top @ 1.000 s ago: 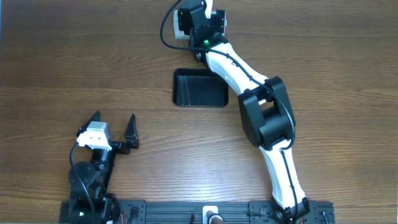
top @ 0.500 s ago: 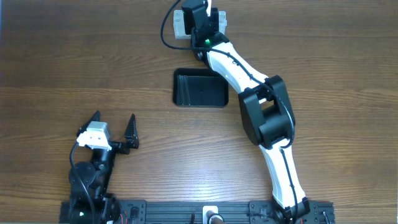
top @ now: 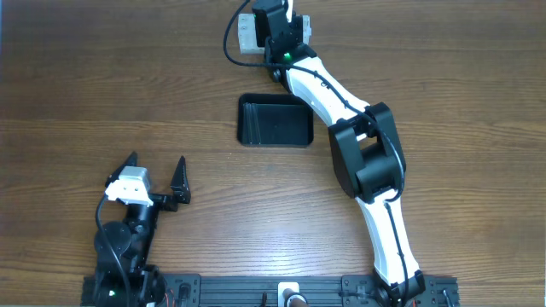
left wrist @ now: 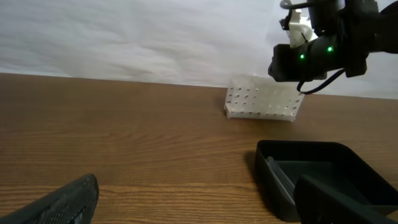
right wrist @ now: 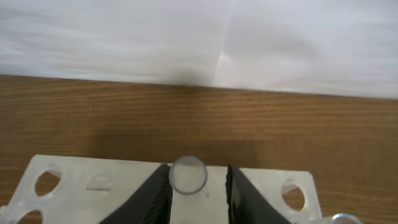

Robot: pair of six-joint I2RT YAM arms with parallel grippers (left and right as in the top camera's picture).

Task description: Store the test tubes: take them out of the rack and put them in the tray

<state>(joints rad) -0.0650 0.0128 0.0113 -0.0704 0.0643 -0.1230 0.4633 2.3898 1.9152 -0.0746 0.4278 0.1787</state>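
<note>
On the table (top: 102, 85), the black tray (top: 273, 124) is serving as the landmark. It is lying near the middle with one test tube in it.

The right arm (top: 358, 162) is stretching from its base past the tray's right side and on to the tray's far side. The white rack (left wrist: 264, 99) is standing there, a little beyond the tray.

The left claw (top: 155, 170) is resting well off to the tray's near-left, close to its own base. It is released, with its jaws spread wide and gripping nothing.

The right claw (right wrist: 198, 173) is hanging over the rack beyond the tray. It is straddling the rim of one test tube (right wrist: 188, 174), which is sitting upright in its hole. A strip of rack is showing between that tube and one finger, so I am judging this claw as released around the glass and not yet clenched. A second tube (right wrist: 339, 218) is showing its rim at the rack's edge.

With one tube already in the tray, the work seems to be at the grasp of the next tube. The next move is calling for a gentle squeeze on the glass and a straight lift until the tube is clearing its hole. After that, the tube needs carrying back over the tray and lowering onto its floor.
</note>
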